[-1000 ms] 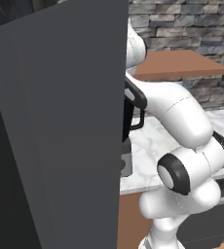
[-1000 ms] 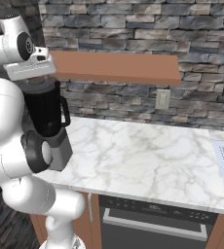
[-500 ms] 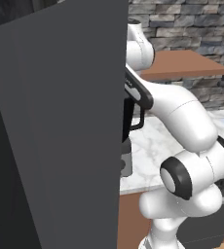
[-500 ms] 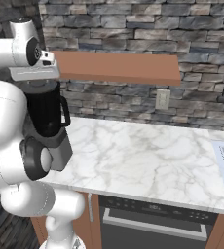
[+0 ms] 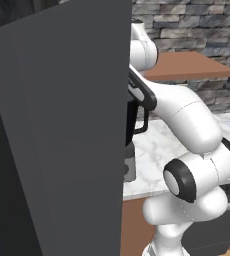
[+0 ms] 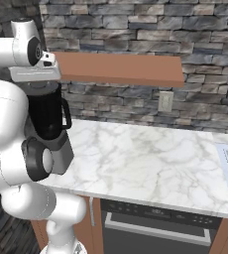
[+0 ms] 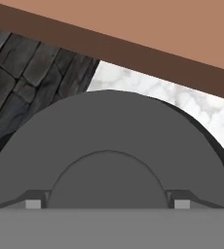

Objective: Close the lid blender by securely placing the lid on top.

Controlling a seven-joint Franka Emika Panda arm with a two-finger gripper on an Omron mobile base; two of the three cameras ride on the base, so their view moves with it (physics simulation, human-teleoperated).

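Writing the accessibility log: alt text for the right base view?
White arm at left, its hand right above the black blender on a marble counter. Behind, a stone wall with a brown shelf and an outlet; an oven sits below.

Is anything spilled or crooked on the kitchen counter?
Nothing stands out. The blender stands upright on the marble counter, no spill shows, and in the hand view the grey lid looks level under the hand.
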